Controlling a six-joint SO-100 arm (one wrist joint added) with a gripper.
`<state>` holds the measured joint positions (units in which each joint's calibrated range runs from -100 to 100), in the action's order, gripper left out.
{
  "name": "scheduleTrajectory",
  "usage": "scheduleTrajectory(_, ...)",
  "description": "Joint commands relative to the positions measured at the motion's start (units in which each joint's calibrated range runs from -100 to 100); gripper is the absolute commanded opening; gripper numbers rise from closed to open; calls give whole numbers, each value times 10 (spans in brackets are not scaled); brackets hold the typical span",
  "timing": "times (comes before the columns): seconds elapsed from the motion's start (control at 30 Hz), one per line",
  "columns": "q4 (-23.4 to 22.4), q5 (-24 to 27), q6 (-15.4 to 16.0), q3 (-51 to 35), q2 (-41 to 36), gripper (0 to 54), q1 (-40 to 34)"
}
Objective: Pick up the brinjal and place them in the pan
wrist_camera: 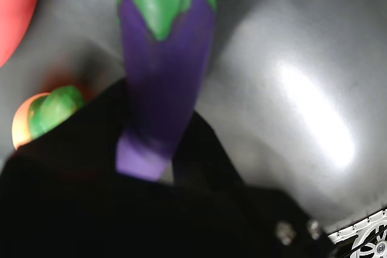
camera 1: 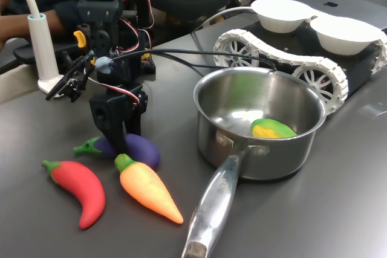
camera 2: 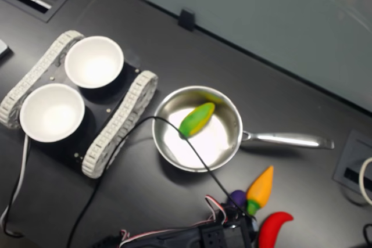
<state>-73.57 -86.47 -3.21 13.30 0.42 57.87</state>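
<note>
The dark-purple brinjal (camera 1: 140, 149) with its green stem cap lies on the dark table, behind the red chilli and the orange carrot. My gripper (camera 1: 121, 139) comes straight down onto it, around the middle. In the wrist view the brinjal (wrist_camera: 163, 77) runs between the two black jaws of the gripper (wrist_camera: 154, 158), which press against both its sides. The steel pan (camera 1: 205, 98) stands to the first exterior view's right of the brinjal, handle toward the camera. In the second exterior view only a small bit of the brinjal (camera 2: 237, 197) shows beside the arm, below the pan (camera 2: 232, 143).
An orange carrot (camera 1: 148, 190) and a red chilli (camera 1: 78, 193) lie right beside the brinjal. A yellow-green toy vegetable (camera 1: 273, 129) lies in the pan. Two white bowls (camera 1: 281, 14) sit on a tracked vehicle behind the pan. A black cable (camera 2: 192, 149) crosses over the pan.
</note>
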Motion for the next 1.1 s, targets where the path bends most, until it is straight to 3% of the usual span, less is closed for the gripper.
scheduleTrajectory(0.0,24,13,-14,15,-3,6,-11)
scheduleTrajectory(0.13,22,34,-10,27,-12,5,-21)
scheduleTrajectory(0.3,13,82,20,36,-32,5,-37)
scheduleTrajectory(0.4,-11,96,56,30,-48,5,-26)
scheduleTrajectory(0.47,-31,124,95,19,-67,5,-21)
scheduleTrajectory(0.73,-54,219,164,1,-120,4,-40)
scheduleTrajectory(1.07,-97,257,262,16,-221,4,7)
